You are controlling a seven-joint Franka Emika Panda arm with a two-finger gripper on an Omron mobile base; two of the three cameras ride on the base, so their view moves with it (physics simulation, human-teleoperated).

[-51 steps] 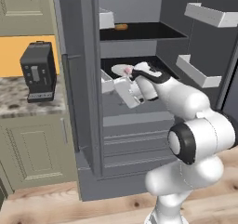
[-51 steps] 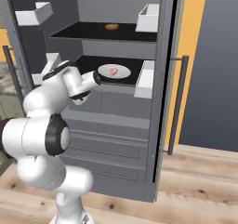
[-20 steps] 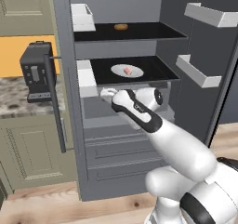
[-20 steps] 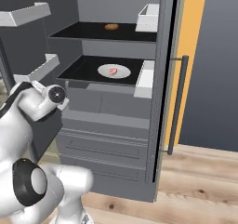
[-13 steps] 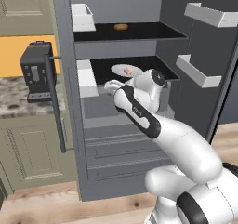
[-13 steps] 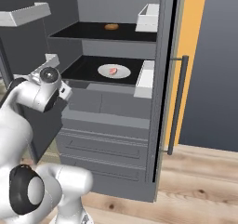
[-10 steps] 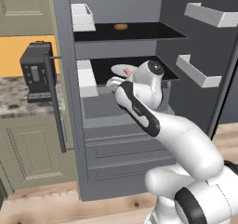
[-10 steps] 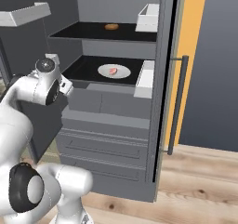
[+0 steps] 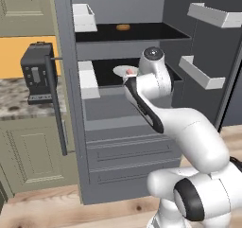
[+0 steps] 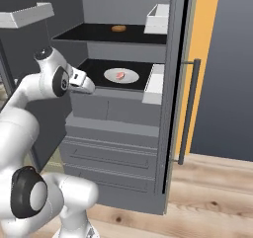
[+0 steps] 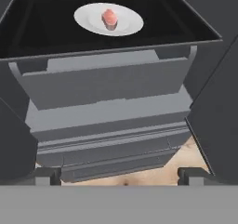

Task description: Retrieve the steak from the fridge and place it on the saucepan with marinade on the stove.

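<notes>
grey steel fridge (image 10: 123, 148) stands with both doors swung wide; wooden floor (image 10: 207, 197) runs in front of it. nearest the base, the white arm (image 9: 165, 123) bends up and forward, its wrist level with the lower dark shelf. gripper (image 11: 120, 175) hangs in front of the fridge body, short of the shelf edge; in the hand view its two dark finger tips (image 11: 46, 175) sit far apart at the bottom corners, jaws spread wide, nothing between them, nothing touched.

just past the gripper: two wide grey drawers (image 11: 107, 146) stacked below, both shut, and a grey front panel above them. above that, the lower shelf (image 11: 37, 32), black. white plate (image 11: 109, 19) rests on it, toward the back and roughly centred. steak (image 11: 109, 17), small, pinkish-red, lies on the middle of the plate, well apart from the gripper. same plate and steak show in the right base view, right of the wrist.

further up and back: upper shelf (image 10: 99, 33) with a small brown oval lump (image 10: 117, 28) near its rear. white door bins (image 9: 205, 73) hang on the opened doors on both sides, one beside each shelf level.

off to the left of the fridge: speckled counter (image 9: 12, 97) over cream cabinet doors, with a dark coffee machine (image 9: 37, 73) on it, against an orange wall. long vertical bar handle (image 10: 187, 111) on the right door, seen edge-on.
</notes>
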